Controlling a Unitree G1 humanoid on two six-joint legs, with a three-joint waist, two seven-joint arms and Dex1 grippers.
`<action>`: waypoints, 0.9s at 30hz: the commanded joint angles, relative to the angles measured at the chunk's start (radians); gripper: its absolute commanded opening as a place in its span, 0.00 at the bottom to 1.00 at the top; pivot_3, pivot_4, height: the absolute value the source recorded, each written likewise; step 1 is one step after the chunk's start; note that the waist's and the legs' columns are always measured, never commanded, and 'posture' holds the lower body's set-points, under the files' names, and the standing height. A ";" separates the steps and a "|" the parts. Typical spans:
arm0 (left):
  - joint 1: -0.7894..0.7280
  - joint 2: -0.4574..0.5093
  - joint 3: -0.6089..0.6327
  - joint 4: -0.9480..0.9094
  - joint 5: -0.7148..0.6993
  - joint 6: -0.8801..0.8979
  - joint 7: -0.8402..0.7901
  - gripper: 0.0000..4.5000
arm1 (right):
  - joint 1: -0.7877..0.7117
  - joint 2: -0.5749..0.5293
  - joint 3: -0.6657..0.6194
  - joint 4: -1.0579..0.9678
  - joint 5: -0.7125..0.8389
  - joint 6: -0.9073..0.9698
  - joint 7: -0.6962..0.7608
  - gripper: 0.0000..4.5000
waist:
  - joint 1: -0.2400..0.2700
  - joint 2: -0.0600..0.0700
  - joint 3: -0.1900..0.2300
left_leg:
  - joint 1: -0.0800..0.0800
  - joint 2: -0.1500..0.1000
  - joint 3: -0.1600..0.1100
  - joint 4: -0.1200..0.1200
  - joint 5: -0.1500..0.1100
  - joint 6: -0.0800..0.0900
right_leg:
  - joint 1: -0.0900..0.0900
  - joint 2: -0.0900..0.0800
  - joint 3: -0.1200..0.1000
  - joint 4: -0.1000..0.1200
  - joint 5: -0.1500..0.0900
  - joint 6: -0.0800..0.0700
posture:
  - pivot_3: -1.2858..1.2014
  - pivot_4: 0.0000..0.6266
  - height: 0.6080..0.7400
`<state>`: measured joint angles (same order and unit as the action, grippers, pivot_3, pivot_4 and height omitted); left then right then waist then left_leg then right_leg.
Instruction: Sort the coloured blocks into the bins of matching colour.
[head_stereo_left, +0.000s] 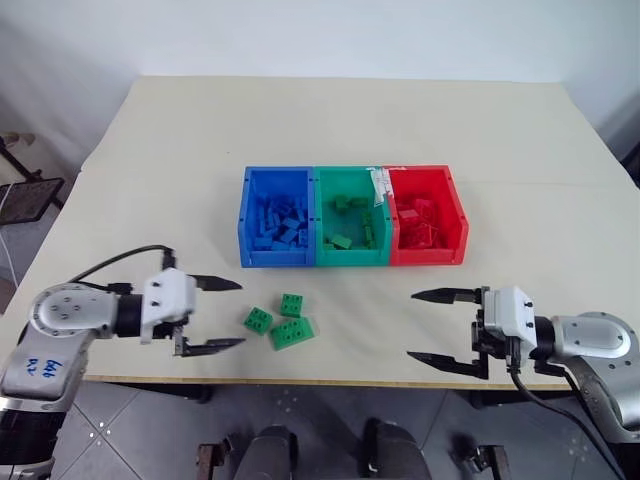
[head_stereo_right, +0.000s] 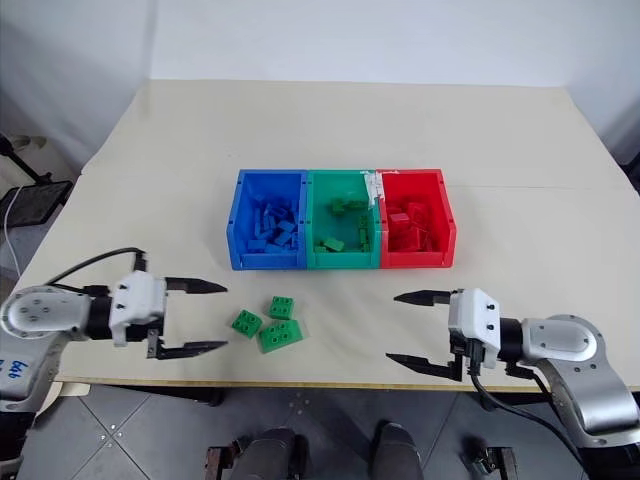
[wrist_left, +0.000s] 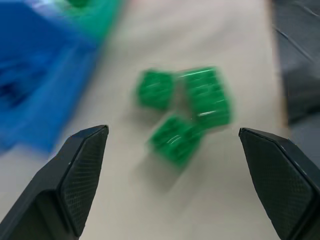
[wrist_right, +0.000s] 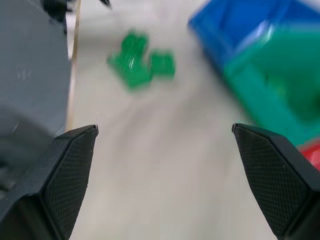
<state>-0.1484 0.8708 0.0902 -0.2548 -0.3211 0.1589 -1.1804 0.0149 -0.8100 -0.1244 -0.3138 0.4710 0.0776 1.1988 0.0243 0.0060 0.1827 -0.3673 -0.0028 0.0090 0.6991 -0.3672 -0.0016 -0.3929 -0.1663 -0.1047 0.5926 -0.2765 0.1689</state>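
1. Left eye view: the three joined bins sit mid-tabletop (head_stereo_left: 150, 180), the blue bin (head_stereo_left: 247, 215) to my left, the green bin (head_stereo_left: 350, 258) in the middle and the red bin (head_stereo_left: 455, 215) to my right, each holding bricks of its own colour. Three green blocks lie loose on the near side of the blue and green bins: a small one (head_stereo_left: 258, 320), another small one (head_stereo_left: 292, 304) and a larger oblong one (head_stereo_left: 291, 333), bunched close together. My left claw (head_stereo_left: 218, 314) hangs just left of that cluster, spread wide and empty. My right claw (head_stereo_left: 432, 326) hangs on the near side of the red bin, well apart from the blocks, also wide and empty.
2. Right eye view: the same layout; the green blocks sit between my two claws, much nearer the left one.
3. Left wrist view: my two black fingertips (wrist_left: 80, 165) stand far apart with nothing between them; the three green blocks (wrist_left: 185, 115) lie ahead, beside the blue bin's corner.
4. Right wrist view: my fingertips (wrist_right: 272, 170) are again wide apart and bare; the green blocks (wrist_right: 140, 62) lie far ahead, the blue and green bins off to one side.
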 joint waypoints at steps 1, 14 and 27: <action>-0.074 -0.004 -0.101 -0.114 0.068 0.174 0.106 0.99 | 0.021 -0.004 -0.036 -0.043 0.014 -0.012 -0.013 1.00 | 0.000 0.000 0.000 | 0.000 0.000 0.000 0.000 0.000 0.000 | 0.000 0.000 0.000 0.000 0.000 0.000 | 0.52 0.24 1.00; -0.171 0.073 -0.297 -0.356 0.058 0.647 0.188 0.99 | 0.107 0.003 -0.072 -0.123 0.023 0.005 -0.083 1.00 | 0.003 0.000 0.000 | 0.000 0.000 0.000 0.001 0.000 0.000 | 0.000 0.000 0.001 -0.001 0.000 0.000 | 0.52 0.24 1.00; -0.211 0.015 -0.484 -0.281 0.155 0.649 0.244 0.86 | 0.118 0.002 -0.076 -0.151 0.017 0.007 -0.121 1.00 | 0.004 0.000 0.000 | 0.000 0.000 0.000 0.001 0.000 0.000 | 0.001 0.000 0.001 -0.001 0.000 0.000 | 0.52 0.24 1.00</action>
<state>-0.3746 0.8738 -0.3556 -0.5398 -0.1833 0.8018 -0.9261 0.1259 -0.8084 -0.1668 -0.4307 0.4745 0.0883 1.0846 0.0286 0.0058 0.1825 -0.3673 -0.0030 0.0091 0.6999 -0.3674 -0.0019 -0.3920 -0.1662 -0.1036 0.5911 -0.2765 0.1689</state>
